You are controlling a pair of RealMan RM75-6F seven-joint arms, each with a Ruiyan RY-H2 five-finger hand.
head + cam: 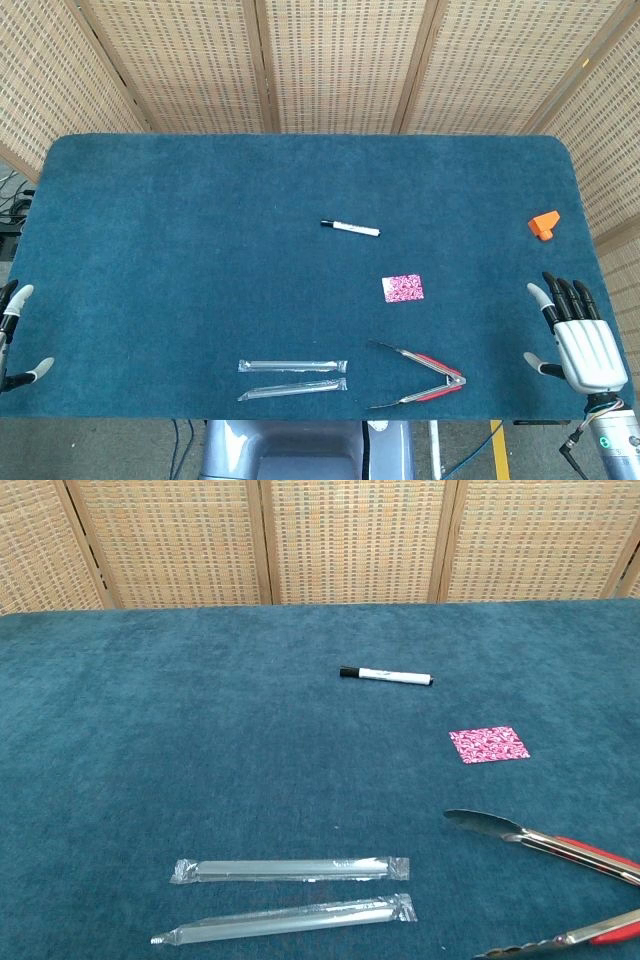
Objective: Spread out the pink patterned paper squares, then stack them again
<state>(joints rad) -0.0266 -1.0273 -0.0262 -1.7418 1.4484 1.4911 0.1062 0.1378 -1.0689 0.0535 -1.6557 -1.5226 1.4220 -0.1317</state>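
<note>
Your small pink patterned paper squares (403,288) lie as one neat stack flat on the blue carpeted worktop (180,220), right of centre, between the white marker pen with black cap (350,229) and the red-handled metal tongs (425,378); your right robot hand (577,335) waits released, fingers apart, at the right edge; your left robot hand (18,335) shows only fingertips, apparently released too; bring the right one over, press lightly on the top sheet and slide it sideways rather than pinching the whole pile.

One stack of pink patterned paper squares (403,288) (how many sheets it holds cannot be told), one marker (350,229), one pair of tongs (425,376), two wrapped straws (292,366) (292,388), one orange block (544,225).
</note>
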